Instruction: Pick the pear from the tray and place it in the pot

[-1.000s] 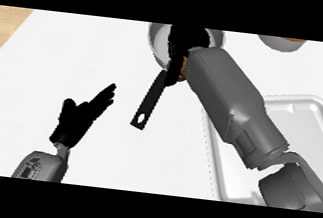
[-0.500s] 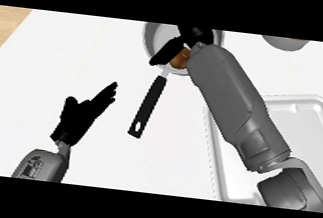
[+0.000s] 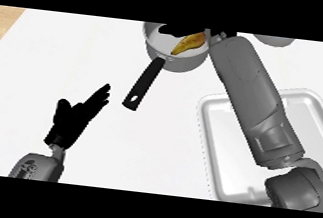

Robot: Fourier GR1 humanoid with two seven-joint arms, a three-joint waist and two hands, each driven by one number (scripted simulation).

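Two robot hands on my feed: right robot hand (image 3: 175, 31) over the pot (image 3: 172, 57), beside the pear (image 3: 189, 42), which lies inside the pot; left robot hand (image 3: 74, 116) open over the surface (image 3: 66, 60); tray (image 3: 313, 105) at right

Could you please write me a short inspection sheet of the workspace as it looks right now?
Surface: white counter, wooden strips at both side edges.
Job's things: pear inside the pot, whose black handle points toward the robot; white tray at right, partly hidden by the right forearm.
Clutter: grey object at the far edge, cut off, cannot identify.
Hands: left hand open, resting at lower left; right hand over the pot beside the pear, fingers unclear.
Cables: nothing seen.
Surroundings: nothing seen.
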